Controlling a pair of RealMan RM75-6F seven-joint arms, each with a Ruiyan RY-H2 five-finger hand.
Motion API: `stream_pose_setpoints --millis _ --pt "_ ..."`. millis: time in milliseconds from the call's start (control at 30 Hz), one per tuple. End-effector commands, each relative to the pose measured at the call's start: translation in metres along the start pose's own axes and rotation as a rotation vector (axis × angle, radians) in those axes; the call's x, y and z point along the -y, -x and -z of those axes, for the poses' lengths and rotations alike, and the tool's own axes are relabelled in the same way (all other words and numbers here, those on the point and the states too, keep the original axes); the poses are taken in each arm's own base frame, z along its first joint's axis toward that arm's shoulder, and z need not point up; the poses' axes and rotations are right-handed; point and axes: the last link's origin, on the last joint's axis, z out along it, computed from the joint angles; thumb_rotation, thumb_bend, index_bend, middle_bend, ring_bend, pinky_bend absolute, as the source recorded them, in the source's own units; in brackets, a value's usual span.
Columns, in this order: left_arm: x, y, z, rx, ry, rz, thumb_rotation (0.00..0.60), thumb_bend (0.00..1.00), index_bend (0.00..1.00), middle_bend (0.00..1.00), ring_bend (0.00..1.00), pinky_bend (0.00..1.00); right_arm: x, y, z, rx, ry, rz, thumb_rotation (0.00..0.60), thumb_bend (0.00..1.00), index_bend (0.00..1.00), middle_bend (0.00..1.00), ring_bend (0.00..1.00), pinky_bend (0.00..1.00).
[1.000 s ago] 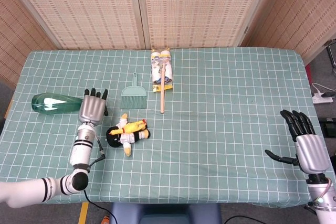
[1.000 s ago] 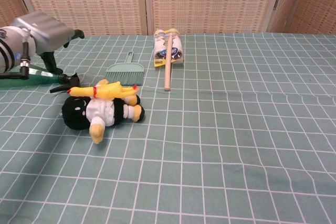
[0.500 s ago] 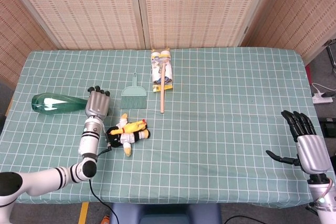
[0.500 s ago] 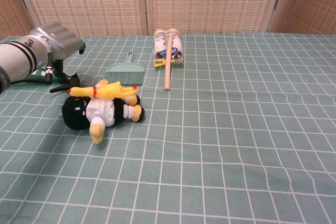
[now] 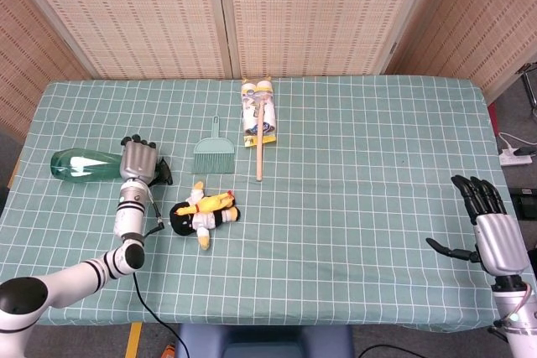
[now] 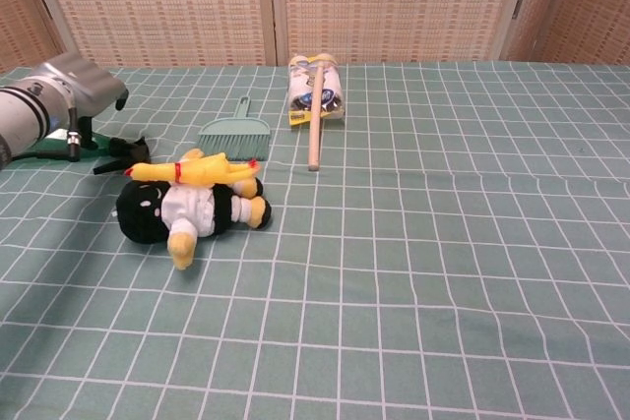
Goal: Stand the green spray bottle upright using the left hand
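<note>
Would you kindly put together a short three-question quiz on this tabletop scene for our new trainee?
1. True or false: the green spray bottle already stands upright.
2. Which hand is nearest the bottle's nozzle end? A) left hand B) right hand
3. Fill in: the small teal ______ lies between the bottle and the wooden-handled roller.

Key: 1. False, it lies on its side. 2. A; whether it grips the bottle cannot be told. 3. Dustpan.

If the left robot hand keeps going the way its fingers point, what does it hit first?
Probably nothing soon: the left robot hand sits over the green spray bottle's neck, fingers pointing toward the table's far edge. Depth is unclear.
</note>
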Motion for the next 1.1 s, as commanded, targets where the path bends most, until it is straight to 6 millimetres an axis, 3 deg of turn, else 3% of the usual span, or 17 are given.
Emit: stream_pose_setpoints --millis 33,467,800,1100 --pt "-0.001 0.013 -0.002 0.027 0.007 0.004 0.600 0.24 0.28 0.27 0.17 0.30 0.000 0.001 -0.001 0.004 0.001 0.005 0.600 0.00 0.04 0.07 0.00 0.00" --pt "-0.001 0.028 -0.016 0.009 -0.001 0.021 0.600 0.24 0.30 0.26 0.17 0.30 0.001 0.004 -0.004 0.009 0.024 0.012 0.600 0.00 0.04 0.07 0.00 0.00" --pt "0.008 0.037 -0.022 -0.018 -0.033 -0.081 0.600 0.24 0.42 0.26 0.17 0.29 0.001 0.004 -0.005 0.009 0.030 0.016 0.600 0.00 0.04 0.07 0.00 0.00" --pt "0.006 0.049 -0.023 0.024 -0.033 -0.096 0.600 0.24 0.36 0.24 0.16 0.28 0.001 0.004 -0.005 0.010 0.029 0.012 0.600 0.00 0.05 0.07 0.00 0.00"
